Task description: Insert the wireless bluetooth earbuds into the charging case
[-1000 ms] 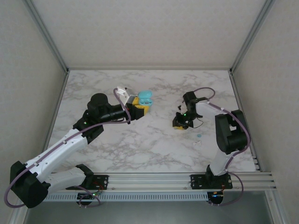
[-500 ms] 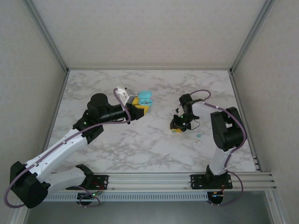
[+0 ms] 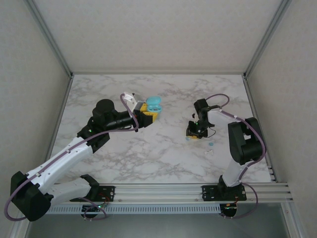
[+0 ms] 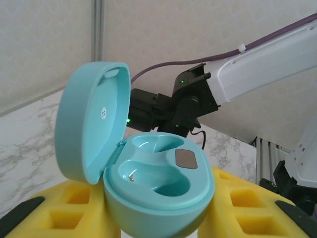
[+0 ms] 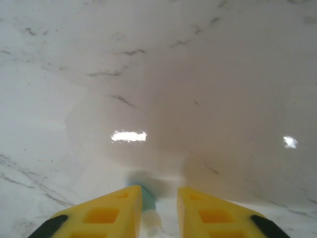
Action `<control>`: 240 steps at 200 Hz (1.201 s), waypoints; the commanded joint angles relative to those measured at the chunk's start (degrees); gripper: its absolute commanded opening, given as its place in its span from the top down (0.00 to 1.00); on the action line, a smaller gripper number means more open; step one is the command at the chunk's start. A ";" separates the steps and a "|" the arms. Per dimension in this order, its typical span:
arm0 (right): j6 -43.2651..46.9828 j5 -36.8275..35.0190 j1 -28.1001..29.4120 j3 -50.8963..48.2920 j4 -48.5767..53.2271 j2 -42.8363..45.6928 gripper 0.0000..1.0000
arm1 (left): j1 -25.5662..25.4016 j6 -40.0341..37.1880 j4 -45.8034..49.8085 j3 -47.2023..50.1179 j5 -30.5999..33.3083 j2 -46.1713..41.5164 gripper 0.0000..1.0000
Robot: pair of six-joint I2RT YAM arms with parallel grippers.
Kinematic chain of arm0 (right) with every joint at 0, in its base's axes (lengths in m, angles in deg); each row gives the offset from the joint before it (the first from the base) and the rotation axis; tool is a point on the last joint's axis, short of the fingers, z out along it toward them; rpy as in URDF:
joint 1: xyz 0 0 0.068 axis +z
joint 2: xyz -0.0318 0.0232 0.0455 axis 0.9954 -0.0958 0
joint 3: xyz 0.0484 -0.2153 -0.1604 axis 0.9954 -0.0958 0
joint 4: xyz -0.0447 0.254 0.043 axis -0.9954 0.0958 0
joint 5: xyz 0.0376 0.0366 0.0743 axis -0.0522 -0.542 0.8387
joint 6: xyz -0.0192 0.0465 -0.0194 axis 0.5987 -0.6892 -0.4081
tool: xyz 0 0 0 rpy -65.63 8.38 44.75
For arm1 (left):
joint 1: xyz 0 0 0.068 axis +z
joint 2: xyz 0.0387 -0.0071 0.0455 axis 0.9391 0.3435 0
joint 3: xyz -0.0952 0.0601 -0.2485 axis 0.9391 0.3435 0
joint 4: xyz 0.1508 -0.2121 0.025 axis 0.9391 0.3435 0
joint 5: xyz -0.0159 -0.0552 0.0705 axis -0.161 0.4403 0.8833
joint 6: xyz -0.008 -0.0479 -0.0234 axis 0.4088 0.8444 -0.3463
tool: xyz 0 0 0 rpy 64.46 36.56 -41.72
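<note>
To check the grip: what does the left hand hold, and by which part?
The open charging case, by its lower half, between the yellow fingers.

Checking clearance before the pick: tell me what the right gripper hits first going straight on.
Probably the marble tabletop, directly ahead of the right gripper; an earbud sits between its fingers. Exact depth is unclear.

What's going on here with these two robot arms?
The left gripper holds a light-blue oval plastic charging case, lid open, both wells empty. The right gripper is down at the white marble table, its yellow fingers either side of a tiny teal earbud; a firm grip isn't clear. A second tiny teal earbud lies on the table nearby.
</note>
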 commanded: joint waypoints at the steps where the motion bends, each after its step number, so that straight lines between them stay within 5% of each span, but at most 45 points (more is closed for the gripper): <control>1: 0.78 0.19 -0.46 -1.70 2.17 1.92 0.74 | -0.69 -0.56 -0.06 -1.76 0.30 -0.56 0.77; 84: 3.31 6.94 1.83 -4.45 2.10 2.35 0.73 | -0.85 -0.02 -0.99 -2.14 -0.31 0.63 0.77; 137: -1.34 -7.16 2.97 -1.35 6.73 6.62 0.72 | -0.91 -0.39 -0.42 -1.79 0.62 -0.29 0.77; 240: -16.43 -0.73 6.10 -1.01 -0.97 3.42 0.57 | -0.87 -0.83 -0.28 -0.74 2.05 -1.80 0.77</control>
